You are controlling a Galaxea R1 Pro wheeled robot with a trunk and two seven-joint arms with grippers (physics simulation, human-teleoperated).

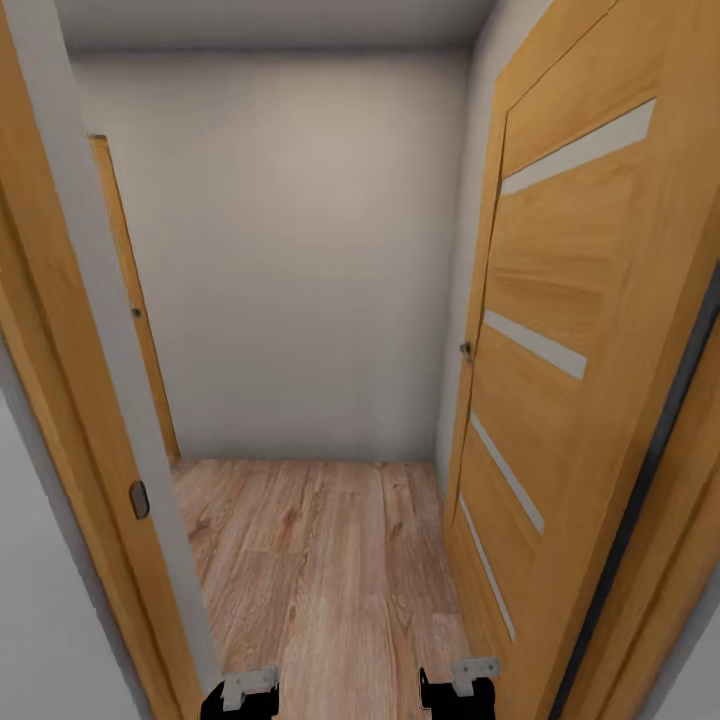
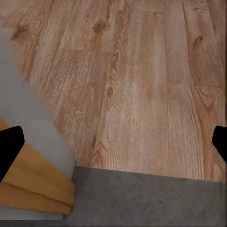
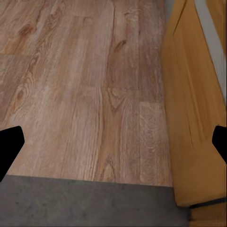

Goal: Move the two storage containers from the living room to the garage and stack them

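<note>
The two storage containers are out of view. My left gripper and right gripper sit low at the bottom edge of the head view, side by side in a doorway. In the left wrist view the left gripper is open, its black fingertips far apart with nothing between them. The right gripper is also open and empty. Under both lies a strip of dark grey concrete floor, which meets light wood planks at the threshold.
An orange-wood door with frosted strips stands open on the right, close to my right arm. The door frame crowds the left. Ahead, wood plank floor runs to a plain white wall, with another orange door edge at the left.
</note>
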